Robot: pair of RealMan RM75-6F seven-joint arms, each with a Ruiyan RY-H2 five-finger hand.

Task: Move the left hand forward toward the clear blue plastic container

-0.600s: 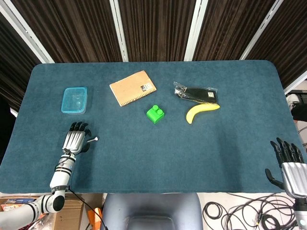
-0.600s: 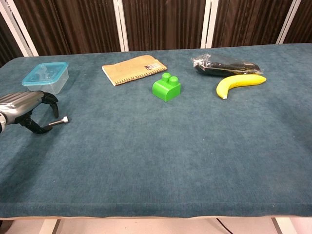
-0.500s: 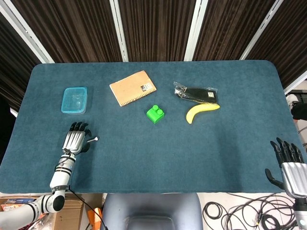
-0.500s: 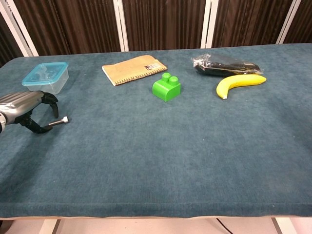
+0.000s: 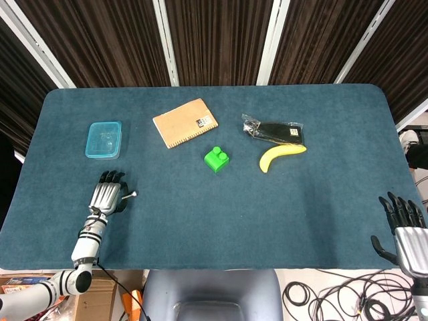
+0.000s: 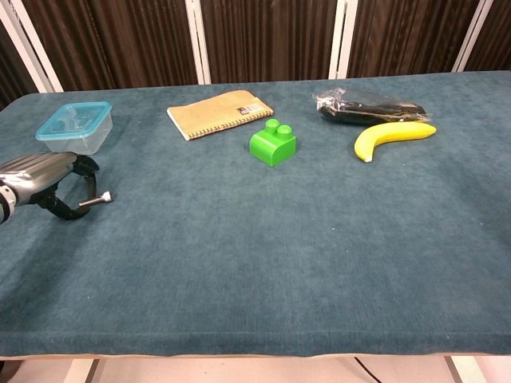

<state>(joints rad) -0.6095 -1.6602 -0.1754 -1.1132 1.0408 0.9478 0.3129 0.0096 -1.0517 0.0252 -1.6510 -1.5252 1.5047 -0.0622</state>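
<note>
Left hand (image 5: 107, 195) is empty with fingers curled down and thumb out, container (image 5: 103, 139) sits just ahead on the table (image 5: 221, 214), so I'd ease straight forward, staying low without bumping it.

- The clear blue plastic container (image 5: 103, 139) (image 6: 75, 127) lay flat and upright on the table's far left side, rectangular with rounded corners, its blue lid on.
- The left hand (image 5: 105, 196) (image 6: 40, 180) hovered nearer the table's front edge, apart from it, fingers curled, holding nothing.
</note>
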